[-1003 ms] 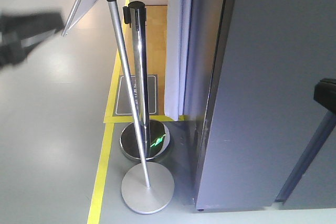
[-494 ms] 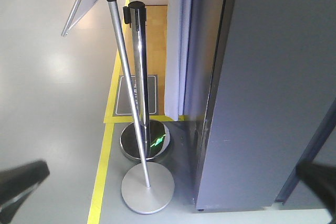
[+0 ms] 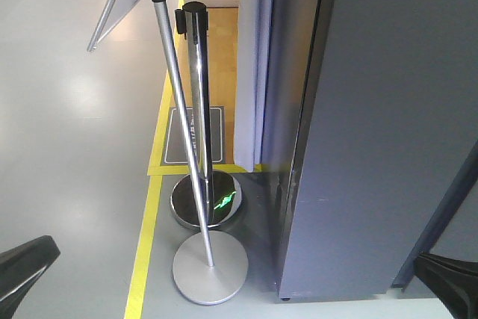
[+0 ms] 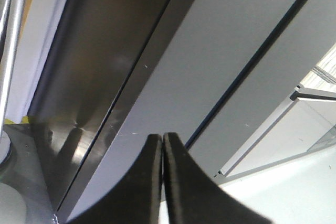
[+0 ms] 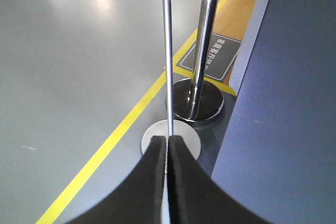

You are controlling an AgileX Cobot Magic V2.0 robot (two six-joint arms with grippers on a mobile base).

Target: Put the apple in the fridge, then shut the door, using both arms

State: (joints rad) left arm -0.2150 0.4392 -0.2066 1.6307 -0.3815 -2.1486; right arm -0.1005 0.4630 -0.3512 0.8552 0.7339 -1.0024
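The tall dark grey fridge (image 3: 388, 110) fills the right of the front view. It is shut, with no white interior showing. A dark seam (image 3: 441, 214) runs down its grey front. The apple is not in view. In the left wrist view my left gripper (image 4: 161, 137) is shut and empty, pointing at the fridge's grey panels (image 4: 210, 51). In the right wrist view my right gripper (image 5: 167, 139) is shut and empty, over the floor beside the fridge's side (image 5: 283, 103). Black arm parts show at the lower left (image 3: 22, 267) and lower right (image 3: 452, 282) corners of the front view.
Two metal posts stand just left of the fridge: a chrome barrier post (image 3: 198, 95) on a dark round base (image 3: 205, 201), and a leaning sign stand (image 3: 179, 110) on a silver disc base (image 3: 210, 267). A yellow floor line (image 3: 146, 252) runs past them. Grey floor lies to the left.
The left arm has dropped from the upper left to the lower left corner. The right arm has dropped from mid right to the lower right corner. The fridge and posts have not moved.
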